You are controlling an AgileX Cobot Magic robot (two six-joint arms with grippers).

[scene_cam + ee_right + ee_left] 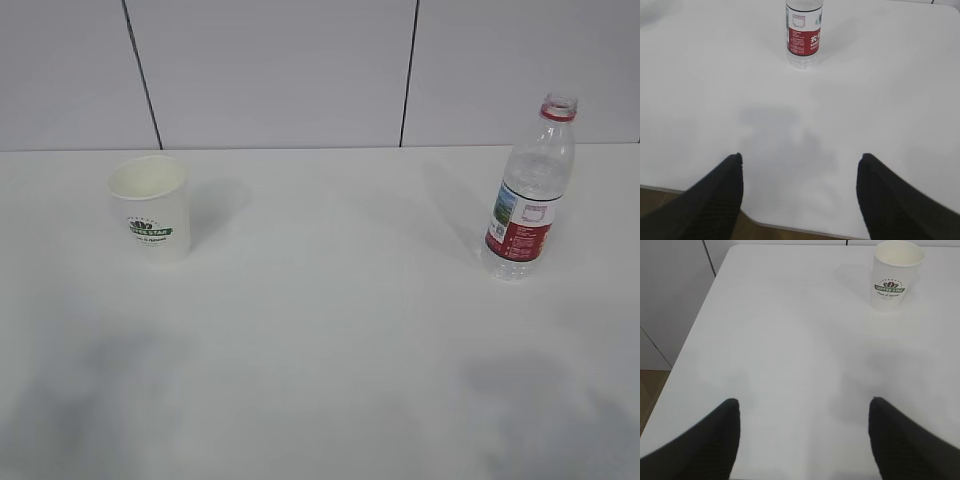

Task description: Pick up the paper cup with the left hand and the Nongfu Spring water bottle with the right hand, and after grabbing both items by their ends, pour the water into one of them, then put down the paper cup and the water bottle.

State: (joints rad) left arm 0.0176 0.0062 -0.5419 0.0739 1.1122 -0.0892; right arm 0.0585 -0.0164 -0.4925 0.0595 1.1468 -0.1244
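Both grippers hung with fingers apart, holding nothing. The paper cup (896, 275) stood upright near the table's (330, 300) far edge, ahead-right of the left gripper (802, 440); the bottle (804, 32) stood straight beyond the right gripper (800, 197).

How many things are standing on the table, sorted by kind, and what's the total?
Paper cup: 1
Water bottle: 1
Total: 2
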